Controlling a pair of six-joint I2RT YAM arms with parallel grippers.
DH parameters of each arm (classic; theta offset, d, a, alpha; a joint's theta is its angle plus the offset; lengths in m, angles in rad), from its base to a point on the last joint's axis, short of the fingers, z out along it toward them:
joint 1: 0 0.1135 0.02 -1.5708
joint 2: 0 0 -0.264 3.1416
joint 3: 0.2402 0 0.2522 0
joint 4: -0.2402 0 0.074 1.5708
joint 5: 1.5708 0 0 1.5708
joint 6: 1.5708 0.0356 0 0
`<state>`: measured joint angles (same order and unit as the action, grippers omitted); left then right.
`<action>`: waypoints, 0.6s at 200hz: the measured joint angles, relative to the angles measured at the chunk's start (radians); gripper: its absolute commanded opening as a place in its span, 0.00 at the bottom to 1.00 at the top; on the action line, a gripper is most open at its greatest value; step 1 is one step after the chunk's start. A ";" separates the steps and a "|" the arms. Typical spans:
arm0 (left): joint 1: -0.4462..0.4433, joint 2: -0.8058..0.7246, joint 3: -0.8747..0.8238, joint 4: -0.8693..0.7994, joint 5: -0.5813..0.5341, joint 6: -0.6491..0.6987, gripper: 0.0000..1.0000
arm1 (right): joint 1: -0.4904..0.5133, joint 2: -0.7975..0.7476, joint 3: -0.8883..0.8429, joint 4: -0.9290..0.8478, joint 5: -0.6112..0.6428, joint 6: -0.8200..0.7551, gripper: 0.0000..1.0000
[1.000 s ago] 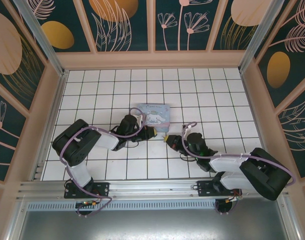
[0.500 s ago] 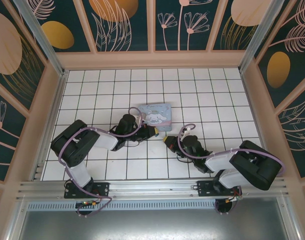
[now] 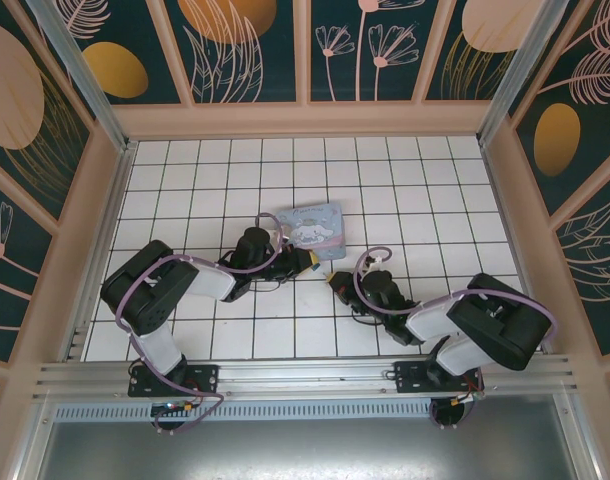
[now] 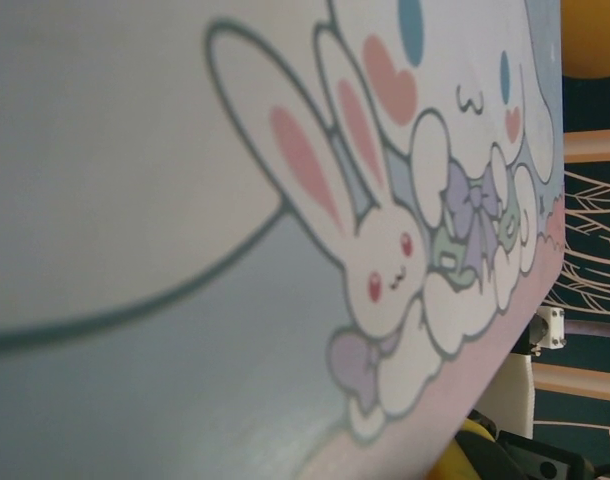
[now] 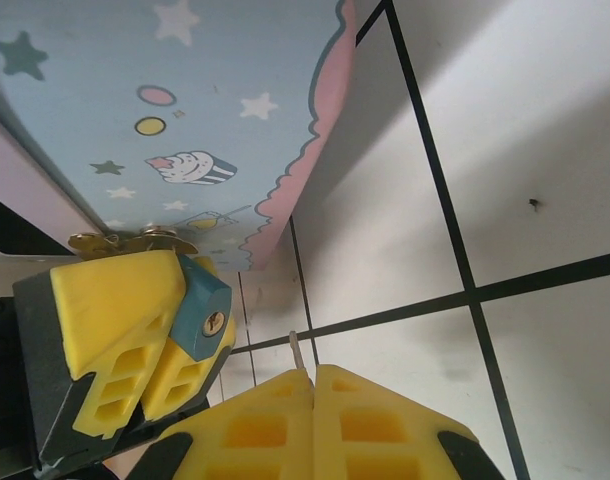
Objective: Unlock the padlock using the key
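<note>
The padlock [image 5: 207,315] has a dark blue body with a brassy keyhole facing the right wrist camera. My left gripper [image 5: 197,320] is shut on it, its yellow fingers [image 5: 120,320] on either side and the brassy shackle part [image 5: 135,243] above them. My right gripper [image 5: 313,372] is shut on the key [image 5: 299,353], whose thin pale blade sticks out past the tips. The blade tip stands apart from the padlock, to the right of and below the keyhole. From above, the left gripper [image 3: 311,263] and the right gripper [image 3: 338,281] nearly meet at mid-table.
The pastel cartoon tin box [image 3: 310,226] lies just behind both grippers, its lid [image 4: 285,250] very close to the left wrist camera and its edge [image 5: 185,120] over the padlock. White tiled floor [image 3: 285,180] lies all round, with walls on each side.
The right arm has swung left but its gripper has stayed in about the same place. The tin box has shifted and tilted slightly. The left gripper has barely moved.
</note>
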<state>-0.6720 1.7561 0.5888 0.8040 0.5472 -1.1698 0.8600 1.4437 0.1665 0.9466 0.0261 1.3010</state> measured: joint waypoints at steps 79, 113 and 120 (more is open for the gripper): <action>0.000 0.000 0.000 0.007 -0.001 -0.012 0.00 | 0.000 0.026 0.026 0.032 -0.001 0.015 0.00; 0.000 0.000 0.000 0.007 -0.001 -0.013 0.00 | 0.003 0.026 0.031 0.043 -0.001 0.015 0.00; 0.000 0.000 0.000 0.007 -0.001 -0.013 0.00 | 0.005 0.026 0.031 0.044 -0.001 0.015 0.00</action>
<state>-0.6720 1.7565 0.5892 0.8108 0.5461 -1.1831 0.8654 1.4693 0.1978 0.9909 0.0254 1.3163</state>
